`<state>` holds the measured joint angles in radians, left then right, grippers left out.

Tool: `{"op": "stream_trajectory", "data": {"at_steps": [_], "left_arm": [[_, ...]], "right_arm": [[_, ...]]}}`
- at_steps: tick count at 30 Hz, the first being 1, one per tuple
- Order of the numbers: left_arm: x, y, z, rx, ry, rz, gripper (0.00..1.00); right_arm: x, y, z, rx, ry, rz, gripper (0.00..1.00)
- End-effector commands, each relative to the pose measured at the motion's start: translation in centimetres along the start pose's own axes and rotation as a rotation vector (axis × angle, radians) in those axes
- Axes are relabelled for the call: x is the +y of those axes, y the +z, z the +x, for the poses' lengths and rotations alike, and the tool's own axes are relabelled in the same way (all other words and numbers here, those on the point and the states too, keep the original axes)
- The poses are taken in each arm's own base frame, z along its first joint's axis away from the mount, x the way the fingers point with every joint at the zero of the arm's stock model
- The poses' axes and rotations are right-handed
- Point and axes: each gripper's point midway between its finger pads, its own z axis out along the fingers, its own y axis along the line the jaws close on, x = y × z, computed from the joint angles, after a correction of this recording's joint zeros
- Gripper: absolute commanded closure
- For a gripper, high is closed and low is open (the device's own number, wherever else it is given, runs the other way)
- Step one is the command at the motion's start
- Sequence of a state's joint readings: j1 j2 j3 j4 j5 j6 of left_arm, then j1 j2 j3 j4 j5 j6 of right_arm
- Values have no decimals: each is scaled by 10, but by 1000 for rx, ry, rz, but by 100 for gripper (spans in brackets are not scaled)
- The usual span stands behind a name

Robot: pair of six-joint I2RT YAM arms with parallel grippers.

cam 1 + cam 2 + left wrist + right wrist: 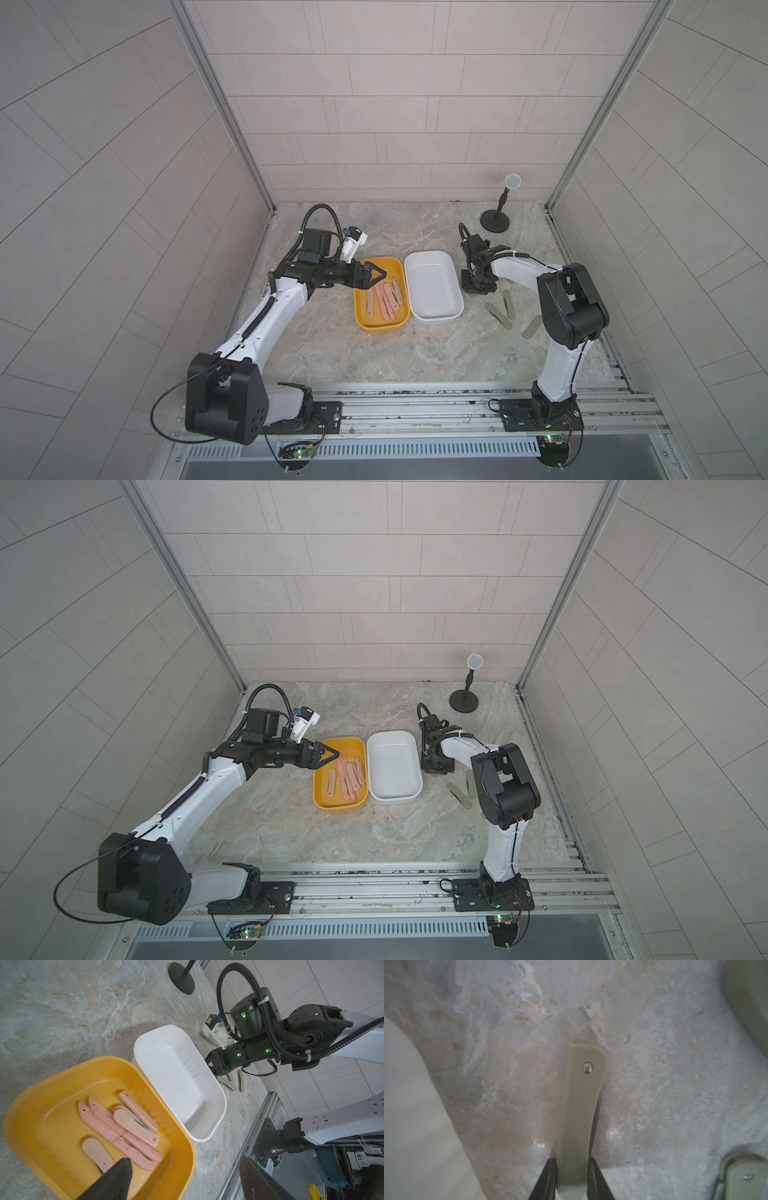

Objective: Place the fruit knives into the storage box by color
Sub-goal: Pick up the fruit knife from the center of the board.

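Note:
Several salmon-pink fruit knives (pixel 386 297) (pixel 124 1126) lie in the yellow storage box (pixel 376 330) (pixel 338 808). The white storage box (pixel 432 320) (pixel 218 1105) beside it holds nothing. My left gripper (pixel 374 276) (pixel 185 1159) hangs open over the yellow box's far-left corner, with nothing between its fingers. My right gripper (pixel 478 286) (pixel 571 1159) is down on the table just right of the white box. Its jaws press both sides of a grey-green fruit knife (pixel 581 1105) that lies flat. Three more grey-green knives (pixel 498 311) (pixel 459 794) lie on the table near the right arm.
A black round-based stand (pixel 494 220) rises at the back right. In the right wrist view the white box's wall (pixel 415 1105) is close beside the held knife, and two grey-green knives (pixel 745 1178) (pixel 749 1001) lie on the other side. A metal rail (pixel 415 405) runs along the table's front.

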<state>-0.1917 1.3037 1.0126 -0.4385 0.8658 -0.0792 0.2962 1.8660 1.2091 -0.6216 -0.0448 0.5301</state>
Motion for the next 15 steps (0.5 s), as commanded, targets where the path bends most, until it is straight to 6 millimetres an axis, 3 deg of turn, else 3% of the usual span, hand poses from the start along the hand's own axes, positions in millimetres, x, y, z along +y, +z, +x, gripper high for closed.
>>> {"op": "stream_trajectory", "data": {"at_steps": [1, 15], "left_arm": [[0, -3, -1, -12, 16, -5, 13], [0, -4, -3, -14, 17, -11, 13]], "right_arm": [[-7, -16, 8, 17, -16, 28, 78], [4, -71, -7, -61, -51, -11, 78]]}}
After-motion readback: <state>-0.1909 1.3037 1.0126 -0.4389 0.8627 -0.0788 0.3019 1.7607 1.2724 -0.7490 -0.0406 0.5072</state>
